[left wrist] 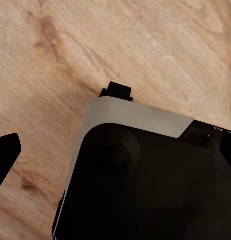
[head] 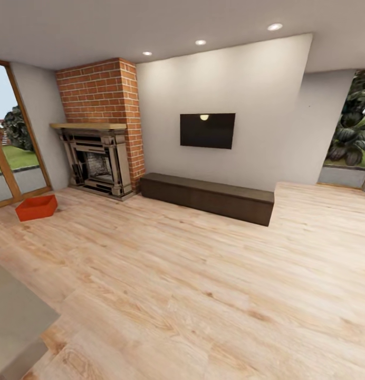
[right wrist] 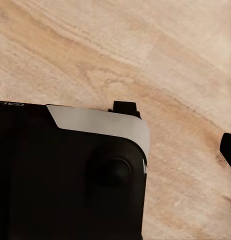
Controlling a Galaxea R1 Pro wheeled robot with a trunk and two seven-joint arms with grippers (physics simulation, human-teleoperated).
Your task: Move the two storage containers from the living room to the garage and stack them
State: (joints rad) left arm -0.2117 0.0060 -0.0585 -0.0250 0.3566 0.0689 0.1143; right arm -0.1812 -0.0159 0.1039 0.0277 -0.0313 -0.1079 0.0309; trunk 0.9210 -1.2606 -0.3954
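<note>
We are still searching the living room: one red-orange rectangular open bin (head: 37, 207) sits on the light wood plank floor (head: 203, 285) beside the brick fireplace (head: 101, 129). Next we must drive over to it. Our grippers are both open.

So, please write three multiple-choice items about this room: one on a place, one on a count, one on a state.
1. Where is the bin?
A. On the floor by the fireplace
B. On the bench
C. Under the TV

2. How many bins show?
A. Three
B. Two
C. One

3. The TV is:
A. Showing a picture
B. Dark
C. On the floor

Key: 1 A, it sits on the planks left of the hearth. 2 C, one red-orange bin is in the head view. 3 B, its screen is black, reflecting one lamp.
</note>
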